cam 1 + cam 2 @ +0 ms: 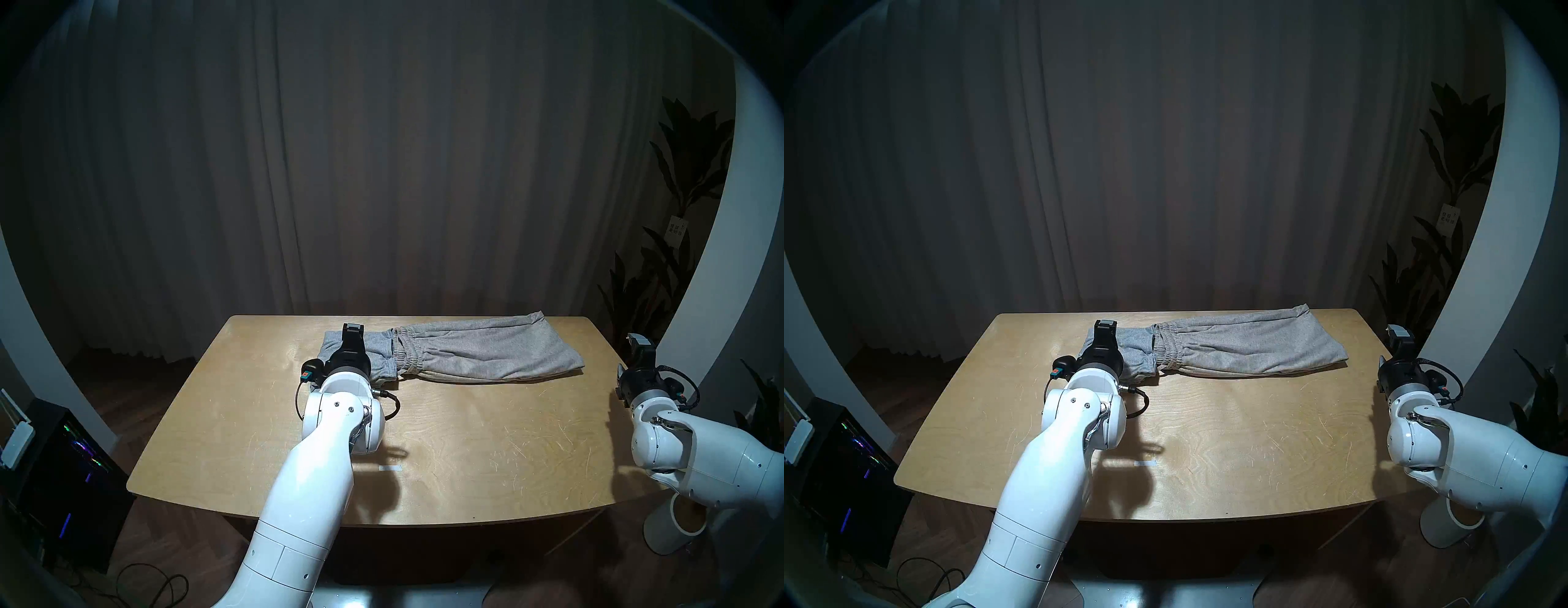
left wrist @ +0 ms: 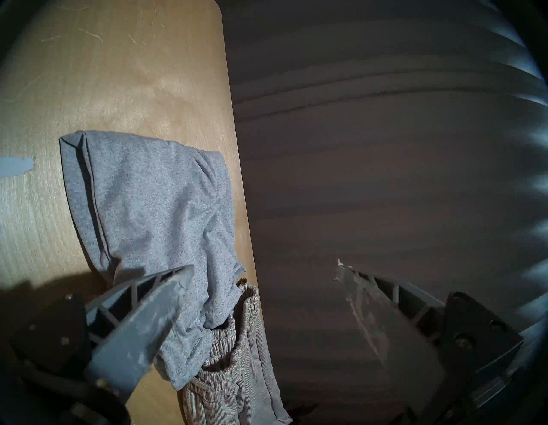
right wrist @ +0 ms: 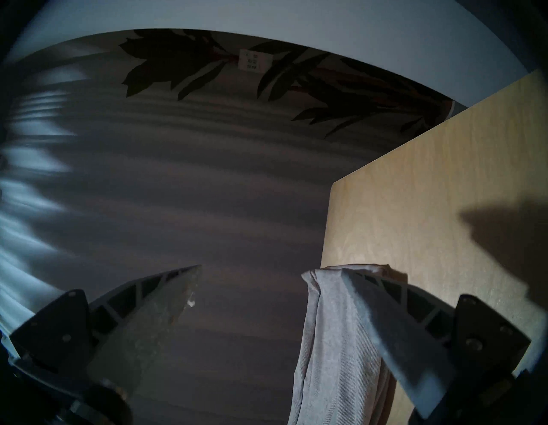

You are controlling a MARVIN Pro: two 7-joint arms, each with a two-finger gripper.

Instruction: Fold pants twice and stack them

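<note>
Beige-grey pants (image 1: 1250, 348) overlap light grey pants (image 1: 1136, 356) — left pincer (image 1: 1105, 327) above.

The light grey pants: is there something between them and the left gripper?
Nothing visible stands in the way. The left gripper is open and above the light grey pants, with only air between them. The one neighbour is the beige-grey pants, whose waistband overlaps the grey pair's right end, not under the gripper.

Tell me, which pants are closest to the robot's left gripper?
The smaller light grey pants, folded just left of the middle of the table. The open left gripper hovers right over them; the bigger beige-grey pants stretch away to the right.
</note>
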